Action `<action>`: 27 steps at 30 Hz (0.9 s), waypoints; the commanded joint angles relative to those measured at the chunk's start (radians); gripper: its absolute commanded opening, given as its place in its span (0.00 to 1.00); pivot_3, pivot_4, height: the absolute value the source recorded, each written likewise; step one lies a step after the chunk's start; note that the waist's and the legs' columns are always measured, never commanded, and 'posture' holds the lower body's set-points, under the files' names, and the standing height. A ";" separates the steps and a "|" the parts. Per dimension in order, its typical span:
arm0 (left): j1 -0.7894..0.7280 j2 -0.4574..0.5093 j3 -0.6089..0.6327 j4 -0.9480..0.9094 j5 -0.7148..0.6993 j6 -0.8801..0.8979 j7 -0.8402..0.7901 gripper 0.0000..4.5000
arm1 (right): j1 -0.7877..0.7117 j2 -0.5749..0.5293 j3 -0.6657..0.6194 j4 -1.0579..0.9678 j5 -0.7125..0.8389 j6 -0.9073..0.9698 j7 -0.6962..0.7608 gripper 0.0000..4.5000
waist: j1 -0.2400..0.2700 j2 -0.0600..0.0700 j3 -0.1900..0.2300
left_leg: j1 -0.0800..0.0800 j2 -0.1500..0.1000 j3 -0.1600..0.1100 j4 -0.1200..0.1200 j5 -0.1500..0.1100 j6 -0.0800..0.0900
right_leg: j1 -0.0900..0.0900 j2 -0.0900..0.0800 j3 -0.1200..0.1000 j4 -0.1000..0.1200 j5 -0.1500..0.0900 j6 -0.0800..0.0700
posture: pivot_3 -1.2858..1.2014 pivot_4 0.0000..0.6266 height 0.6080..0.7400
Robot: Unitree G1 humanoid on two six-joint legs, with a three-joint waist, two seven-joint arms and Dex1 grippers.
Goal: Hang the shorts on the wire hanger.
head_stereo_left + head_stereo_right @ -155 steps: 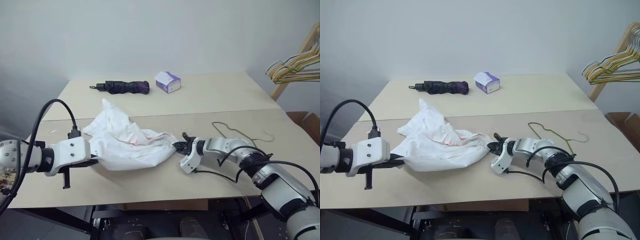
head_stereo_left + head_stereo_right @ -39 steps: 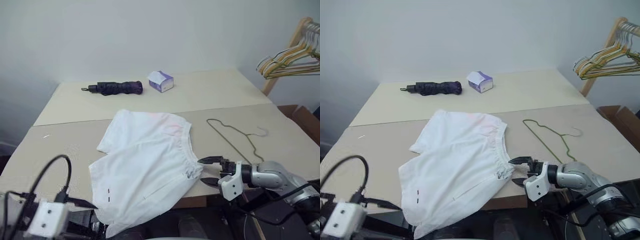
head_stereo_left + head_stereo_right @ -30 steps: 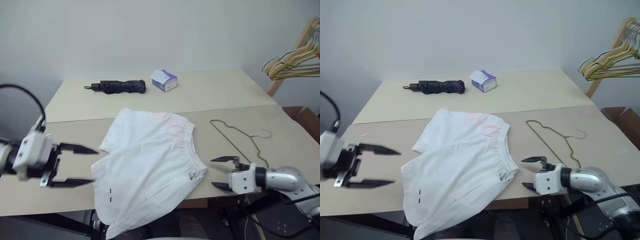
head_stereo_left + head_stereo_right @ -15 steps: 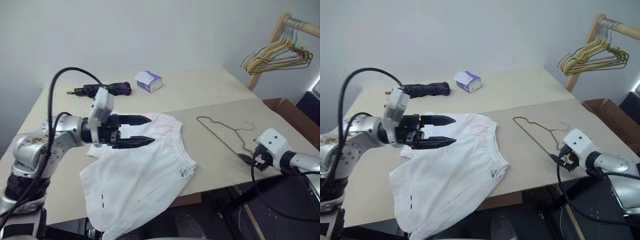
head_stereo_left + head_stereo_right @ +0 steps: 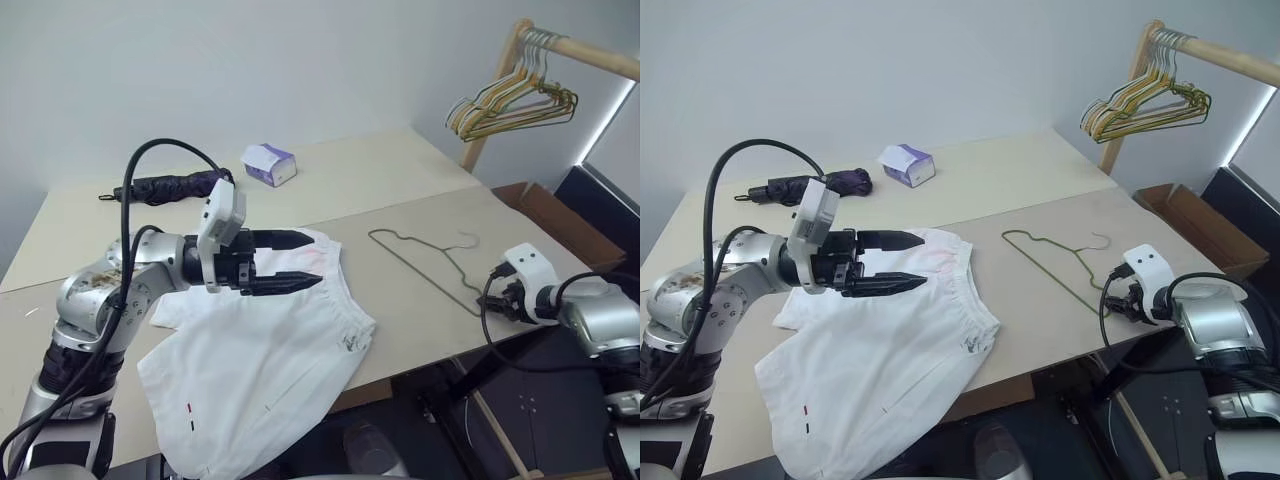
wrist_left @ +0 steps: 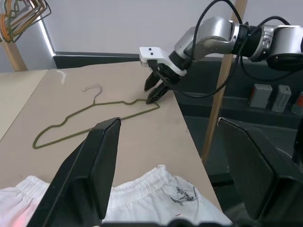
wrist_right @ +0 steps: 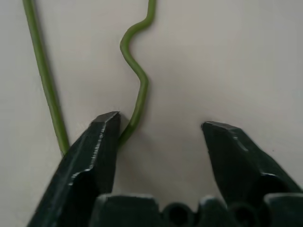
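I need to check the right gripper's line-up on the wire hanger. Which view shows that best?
The right wrist view: the right gripper stands open, the wire hanger's end corner against one finger, not yet between the jaws. The left wrist view shows the gripper at that corner from across the table; the head views show the whole hanger, but the fingertips stay small.

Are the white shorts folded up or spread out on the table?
Spread out: the shorts lie flat on the table, waistband and both legs visible, one leg hanging over the near edge.

A lilac tissue box (image 5: 268, 164) sits on the far part of the beige table (image 5: 400, 180). A folded dark umbrella (image 5: 165, 186) lies left of the box; a wooden rack (image 5: 540, 60) of coloured hangers (image 5: 510, 105) stands beyond the table's right corner.
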 commanded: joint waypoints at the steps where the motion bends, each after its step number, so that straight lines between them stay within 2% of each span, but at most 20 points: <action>1: 0.007 0.007 0.039 -0.016 0.008 -0.022 -0.003 0.79 | -0.034 0.019 0.006 0.063 -0.027 -0.014 0.008 0.41 | -0.003 -0.001 0.000 | 0.002 0.000 0.000 0.000 0.000 0.000 | 0.002 0.000 0.000 -0.001 0.000 0.001 | 0.36 0.00 1.00; 6: 0.026 0.010 0.047 -0.028 0.018 -0.030 -0.008 0.79 | -0.089 0.059 0.004 0.139 -0.045 -0.033 0.005 0.04 | -0.011 -0.003 -0.002 | 0.007 0.000 0.000 0.000 -0.005 -0.006 | 0.010 0.000 0.000 -0.006 0.002 0.003 | 0.36 0.00 1.00; 7: 0.027 0.009 0.048 -0.029 0.022 -0.032 -0.009 0.79 | -0.098 0.066 0.002 0.151 -0.048 -0.033 0.006 0.00 | -0.012 -0.004 -0.002 | 0.007 0.000 0.000 0.000 -0.005 -0.006 | 0.010 0.000 0.000 -0.006 0.002 0.003 | 0.36 0.00 1.00; 15: 0.032 0.006 0.047 -0.024 0.049 -0.059 -0.019 0.79 | -0.144 0.111 -0.080 0.142 -0.022 0.076 -0.037 0.00 | -0.025 -0.007 -0.004 | 0.007 0.000 -0.001 0.000 -0.005 -0.006 | 0.009 0.000 0.000 -0.006 0.003 0.003 | 0.36 0.00 1.00; 21: 0.018 -0.008 0.044 0.003 0.065 -0.073 -0.017 0.79 | -0.149 0.167 -0.266 0.019 0.043 0.158 -0.172 0.00 | -0.022 -0.006 -0.004 | 0.006 0.000 -0.001 0.000 -0.005 -0.006 | 0.008 0.000 0.001 -0.006 0.003 0.003 | 0.35 0.00 1.00; 24: -0.005 -0.018 0.052 0.041 0.082 -0.082 0.005 0.79 | -0.103 0.185 -0.317 -0.150 0.050 0.112 -0.226 0.00 | -0.017 -0.005 -0.004 | 0.005 0.000 -0.001 0.000 -0.005 -0.006 | 0.007 -0.001 0.001 -0.005 0.002 0.003 | 0.35 0.00 1.00; 27: -0.057 -0.058 0.067 0.109 0.123 -0.103 0.079 0.79 | -0.027 0.174 -0.271 -0.314 -0.033 -0.084 -0.274 0.00 | -0.009 -0.005 -0.004 | 0.004 0.000 -0.001 0.000 -0.005 -0.006 | 0.006 -0.001 0.001 -0.005 0.002 0.004 | 0.35 0.00 1.00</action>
